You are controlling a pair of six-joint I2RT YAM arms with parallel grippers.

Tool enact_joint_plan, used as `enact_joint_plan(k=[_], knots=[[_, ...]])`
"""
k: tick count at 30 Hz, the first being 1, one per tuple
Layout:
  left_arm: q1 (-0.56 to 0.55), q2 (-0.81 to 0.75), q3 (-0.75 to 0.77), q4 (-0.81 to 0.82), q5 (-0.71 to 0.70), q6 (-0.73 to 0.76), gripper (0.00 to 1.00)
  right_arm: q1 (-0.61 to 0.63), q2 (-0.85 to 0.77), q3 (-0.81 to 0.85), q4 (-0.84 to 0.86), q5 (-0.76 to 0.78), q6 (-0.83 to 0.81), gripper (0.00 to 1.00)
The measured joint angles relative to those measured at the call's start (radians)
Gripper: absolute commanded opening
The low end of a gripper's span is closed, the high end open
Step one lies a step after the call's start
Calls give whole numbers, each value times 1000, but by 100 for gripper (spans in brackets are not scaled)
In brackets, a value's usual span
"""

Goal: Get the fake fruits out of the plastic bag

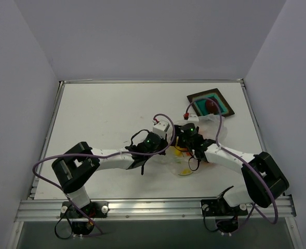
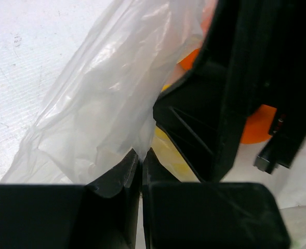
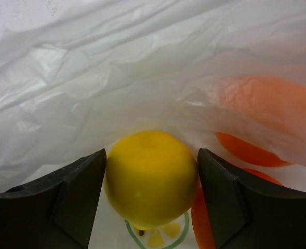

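My right hand spread inside bag; yellow fruit dead ahead, 12 o'clock, between fingers. Grip unsure. Orange at 2 o'clock. Left hand pressed together, pinching bag film.

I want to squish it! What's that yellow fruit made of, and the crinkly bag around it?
The yellow fruit looks like hard, smooth plastic: even colour, a soft shine, no skin marks. The bag looks like thin, clear plastic film: it wrinkles and glints, and the orange fruit shows blurry through it. So probably no squishing.
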State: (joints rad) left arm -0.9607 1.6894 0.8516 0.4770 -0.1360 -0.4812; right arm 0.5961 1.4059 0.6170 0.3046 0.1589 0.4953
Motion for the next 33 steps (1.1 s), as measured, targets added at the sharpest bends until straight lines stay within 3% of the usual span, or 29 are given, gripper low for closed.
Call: enact_joint_plan(k=[8,12,14,15,18,19,28,33], knots=[[1,0,0,0,0,0,2,-54,-11,-30,40,-90,-2,66],[1,0,0,0,0,0,2,-72,16,-35,92,-124,3,72],[1,0,0,0,0,0,2,-72,15,-45,92,-130,3,67],[1,0,0,0,0,0,2,-72,14,-50,92,-134,5,56],[1,0,0,0,0,0,2,-72,-13,-60,75,-137,13,38],[1,0,0,0,0,0,2,-72,-32,-65,62,-136,16,37],[2,0,0,0,0,0,2,-71,-391,-64,-97,-76,53,36],[6,-4,0,-5,-9,10,2,-65,-481,-16,-169,-106,75,36]])
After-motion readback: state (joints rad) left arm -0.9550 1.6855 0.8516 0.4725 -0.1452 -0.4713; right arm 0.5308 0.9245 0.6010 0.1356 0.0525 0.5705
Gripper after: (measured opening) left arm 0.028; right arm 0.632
